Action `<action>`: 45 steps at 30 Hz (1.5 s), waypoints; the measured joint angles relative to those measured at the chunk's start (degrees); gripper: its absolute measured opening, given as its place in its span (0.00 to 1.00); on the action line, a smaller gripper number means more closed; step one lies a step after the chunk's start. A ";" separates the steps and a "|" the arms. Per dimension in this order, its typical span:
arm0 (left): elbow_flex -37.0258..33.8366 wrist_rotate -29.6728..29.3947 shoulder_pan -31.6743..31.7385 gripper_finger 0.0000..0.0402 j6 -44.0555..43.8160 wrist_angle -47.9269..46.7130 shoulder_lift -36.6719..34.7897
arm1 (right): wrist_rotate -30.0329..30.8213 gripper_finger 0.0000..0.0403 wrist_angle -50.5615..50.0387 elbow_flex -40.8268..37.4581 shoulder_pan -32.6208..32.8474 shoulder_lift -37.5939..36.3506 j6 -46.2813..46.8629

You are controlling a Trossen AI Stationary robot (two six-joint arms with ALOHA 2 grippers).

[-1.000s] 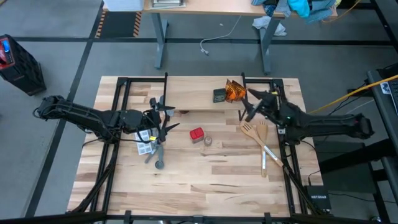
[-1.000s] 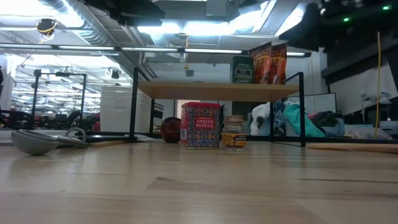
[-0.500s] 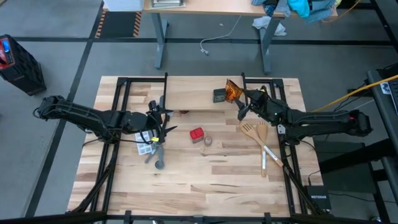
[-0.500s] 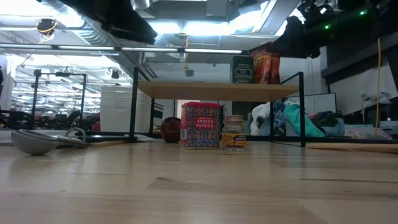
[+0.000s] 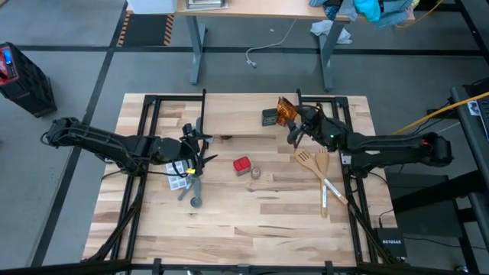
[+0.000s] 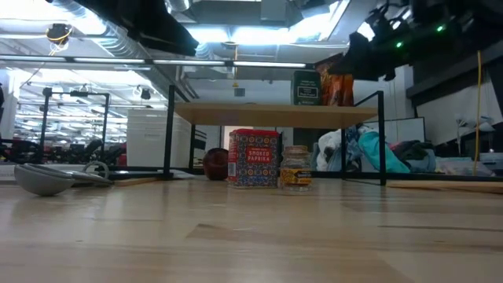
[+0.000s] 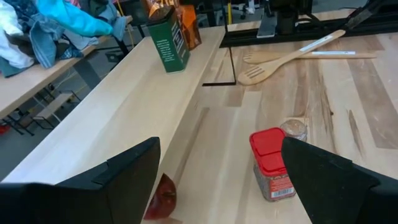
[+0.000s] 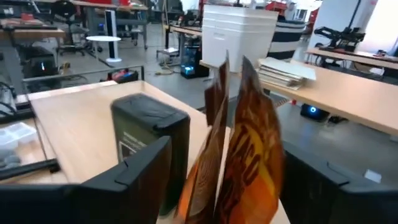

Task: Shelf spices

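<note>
Right hand (image 5: 294,131) at shelf (image 5: 237,120) end, fingers spread wide around orange packets (image 5: 286,111), not clamped. Dark grey box (image 5: 269,117) upright just beside packets on shelf. Red box (image 5: 242,165) and small jar (image 5: 255,173) on table (image 5: 252,221) below. Left hand (image 5: 200,150) wide, empty, near white tray (image 5: 178,173).
</note>
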 joint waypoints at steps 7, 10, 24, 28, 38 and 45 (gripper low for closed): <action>0.00 0.02 0.00 0.82 -0.67 -0.04 0.00 | -1.42 0.62 2.45 0.01 -3.11 4.89 -0.02; 0.00 0.02 0.00 0.82 -0.67 -0.04 0.00 | -1.46 0.54 2.42 0.02 -2.92 5.18 -0.02; 0.00 0.02 0.00 0.82 -1.03 -0.07 0.00 | -1.48 0.14 2.58 0.00 -2.92 5.08 -0.48; 0.00 0.02 0.00 0.82 -1.12 -0.07 0.00 | -1.48 0.14 2.27 0.02 -2.92 4.70 -0.48; 0.00 0.02 -0.01 0.82 -1.67 -0.05 0.00 | -8.09 0.14 -0.21 0.00 -2.86 -3.13 1.21; 0.00 0.02 0.00 0.82 -1.67 -0.05 0.00 | -14.55 0.14 -10.84 0.00 -2.87 -11.31 6.24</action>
